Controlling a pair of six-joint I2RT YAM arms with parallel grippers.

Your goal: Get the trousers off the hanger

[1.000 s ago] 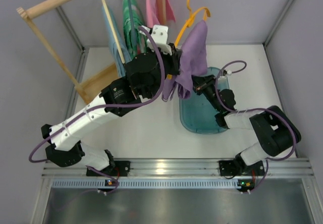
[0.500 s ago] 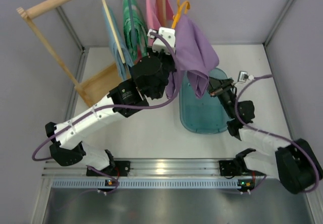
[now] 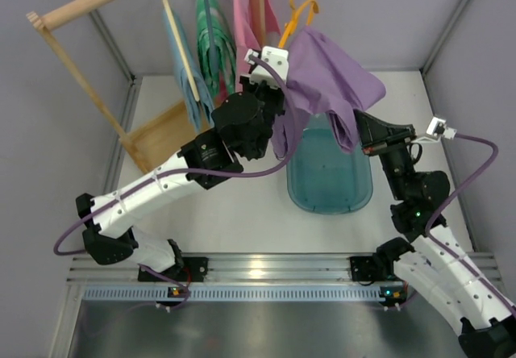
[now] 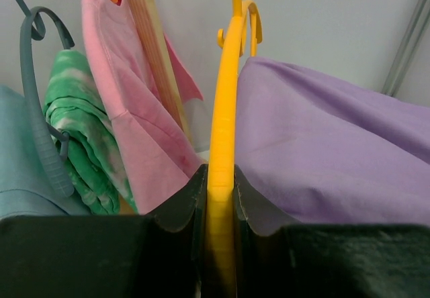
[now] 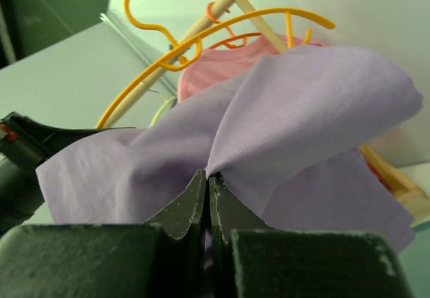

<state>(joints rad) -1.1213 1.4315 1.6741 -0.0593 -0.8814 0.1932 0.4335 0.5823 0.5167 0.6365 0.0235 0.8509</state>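
Observation:
The lilac-purple trousers (image 3: 330,80) hang draped over the orange-yellow hanger (image 3: 292,15), held up above the table. My left gripper (image 4: 220,180) is shut on the hanger's yellow bar (image 4: 224,130); the trousers (image 4: 329,150) lie just to its right. My right gripper (image 5: 208,177) is shut on a pinched fold of the trousers (image 5: 289,117), with the hanger's frame and hook (image 5: 201,36) behind the cloth. In the top view the right gripper (image 3: 360,124) sits at the cloth's right lower edge, the left gripper (image 3: 278,72) at its left.
A teal tray (image 3: 329,176) lies on the table under the trousers. A wooden rack (image 3: 97,52) at the back left carries a light blue garment (image 3: 179,47), a green one (image 3: 211,27) and a pink one (image 3: 243,7) on other hangers.
The right gripper has risen with its fold of the trousers. The right arm has swung out to the right, pulling the cloth wider across the hanger.

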